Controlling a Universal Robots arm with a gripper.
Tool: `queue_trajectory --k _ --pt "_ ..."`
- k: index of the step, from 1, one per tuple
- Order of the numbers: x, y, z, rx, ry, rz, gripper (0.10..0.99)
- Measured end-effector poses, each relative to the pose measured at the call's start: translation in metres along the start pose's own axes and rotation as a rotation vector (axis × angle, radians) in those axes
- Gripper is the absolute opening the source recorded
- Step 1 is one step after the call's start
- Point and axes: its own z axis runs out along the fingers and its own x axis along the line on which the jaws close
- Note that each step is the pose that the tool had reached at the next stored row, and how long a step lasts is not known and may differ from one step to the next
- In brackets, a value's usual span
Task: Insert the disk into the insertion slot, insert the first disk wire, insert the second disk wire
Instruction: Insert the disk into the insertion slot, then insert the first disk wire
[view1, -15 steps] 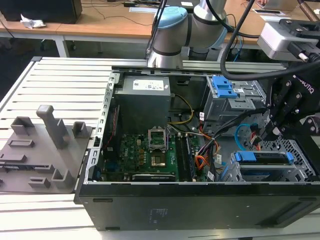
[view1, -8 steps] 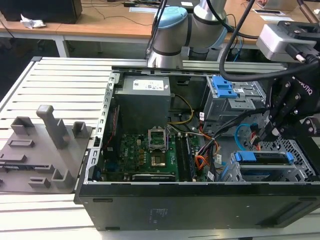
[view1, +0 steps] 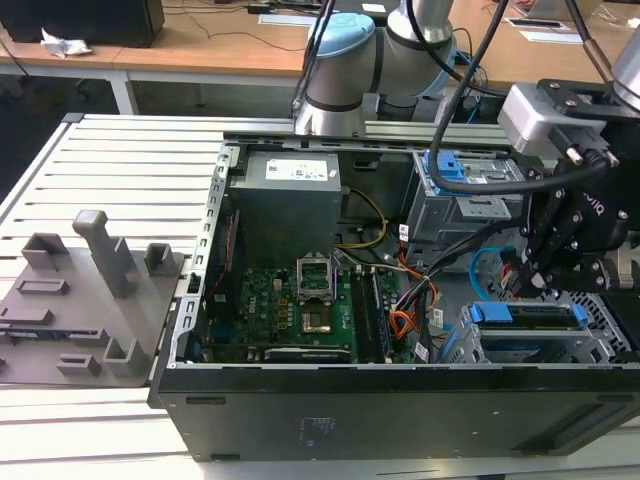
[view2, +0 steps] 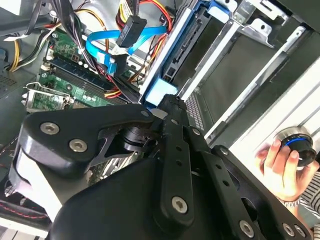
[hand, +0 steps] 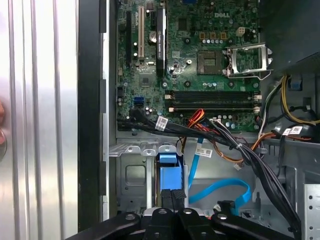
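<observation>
Hand (hand: 173, 196) narrow: tips together, nothing seen betw. them, butted against the blue end tab of the disk (hand: 167, 167). In the exterior view the hand sits at 4 o'clock of the open PC case (view1: 400, 410), over the insertion slot (view1: 600, 325). The boxy cage (view1: 462, 185) w/ blue tabs is at 12 o'clock from the slot and plays no part.

Disk lies in the slot w/ its blue end showing; can't tell if it's fully home. Step in hand, I'd say: no. 1, pressing the disk in. The blue flat wire (hand: 220, 187) lies loose just beside the slot and a black plug (view2: 132, 27) hangs free, so neither wire step looks done.

Seating calls for a straight push along the bay's axis, tips centred on the tab so the disk doesn't cock, and clearance from the cable bundle (hand: 235, 150) near by. A person's fingers (view2: 280, 160) rest on a round knob (view2: 300, 145), well apart.
</observation>
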Motion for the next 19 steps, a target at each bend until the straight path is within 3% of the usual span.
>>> queue_trajectory --k 2,7,18,19 --pt "-0.0002 -0.0042 0.0056 0.000 0.0000 0.000 0.106" --pt "-0.0007 -0.0131 0.0117 0.000 0.0000 0.000 0.106" --pt "-0.0007 -0.0132 0.0124 0.000 0.0001 0.000 0.106" --pt "-0.0008 -0.0163 0.0125 0.000 -0.0002 0.000 0.106"
